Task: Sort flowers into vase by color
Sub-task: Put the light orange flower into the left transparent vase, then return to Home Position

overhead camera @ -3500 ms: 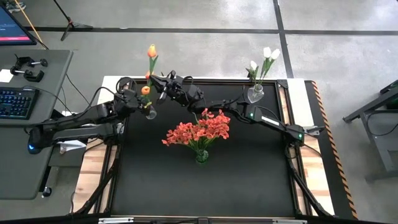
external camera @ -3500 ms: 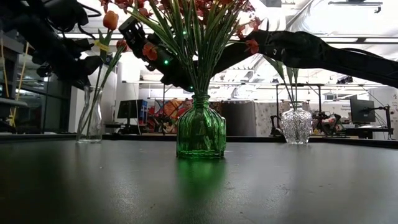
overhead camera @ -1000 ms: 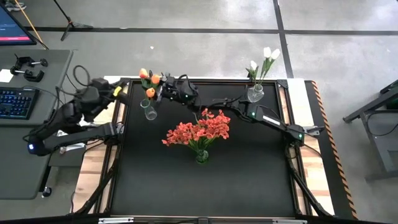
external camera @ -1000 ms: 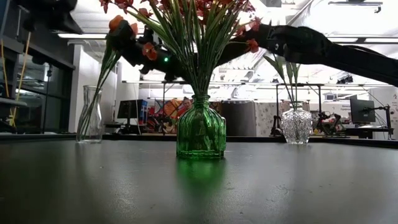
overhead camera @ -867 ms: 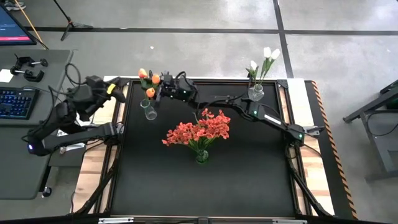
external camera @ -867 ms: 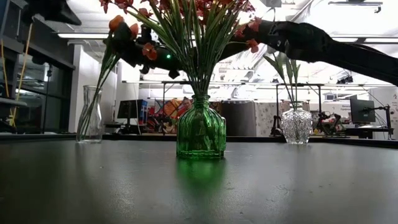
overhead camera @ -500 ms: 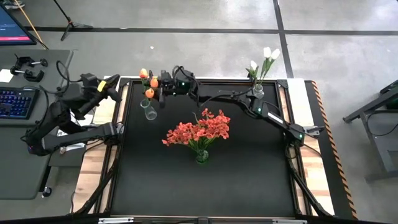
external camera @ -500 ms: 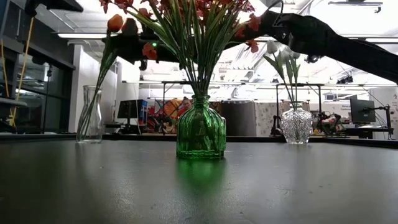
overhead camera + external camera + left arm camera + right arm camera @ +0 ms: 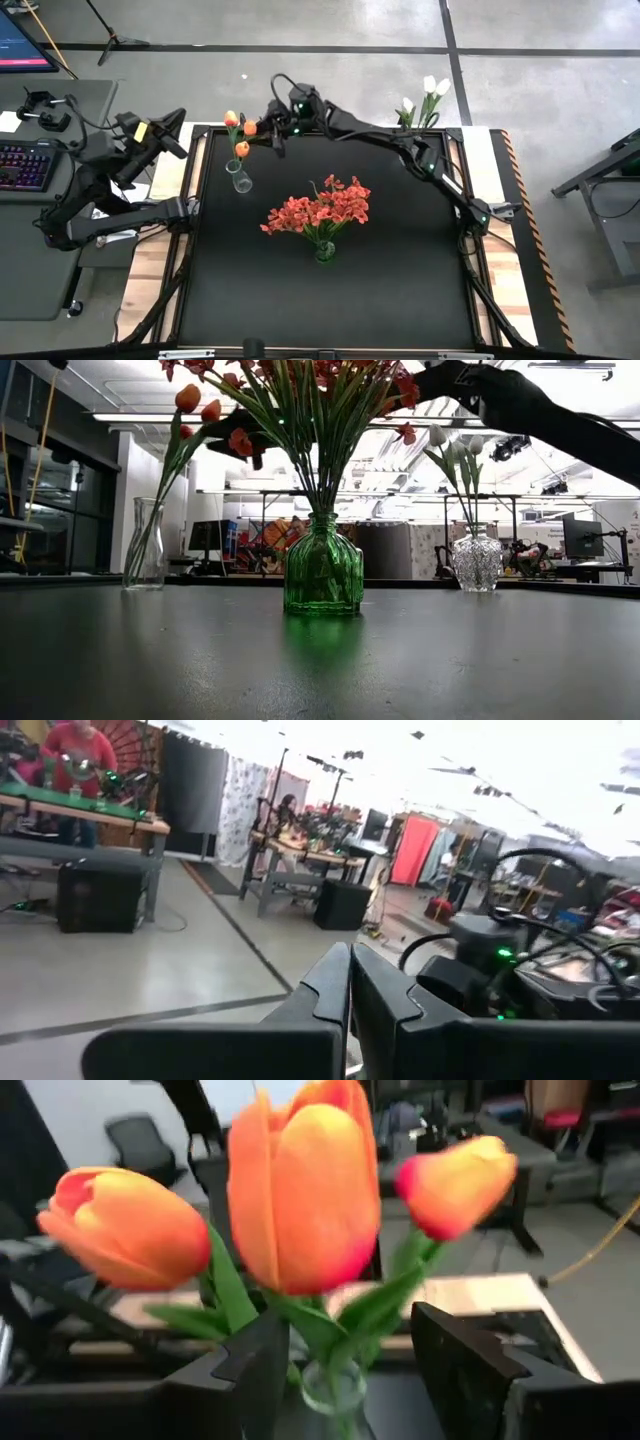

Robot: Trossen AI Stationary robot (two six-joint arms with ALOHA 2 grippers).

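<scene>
Three orange tulips stand together in a clear glass vase near the far left corner of the black table; their stems lean in toward the table's middle. In the right wrist view the three blooms fill the picture, one large and two smaller to either side, with the vase mouth below them. The bushy red-orange blossoms fill a green glass vase at the middle of the table, spreading wide over it. The white tulips sit in a cut-glass vase at the far right corner, well apart from the other two.

The right pincer reaches across the far edge and hovers just beside the orange blooms, level with them. Its fingers stand released, wide apart, with the tulip stems seen between them; whether they touch a stem or leaf is hard to say from here, but nothing looks gripped.

The left pincer is raised off the table's left side, above the wooden edge, pointing out past the table's far edge into the room and holding nothing. Its fingers are clenched flat together. Beyond it lies a side desk with a keyboard.
</scene>
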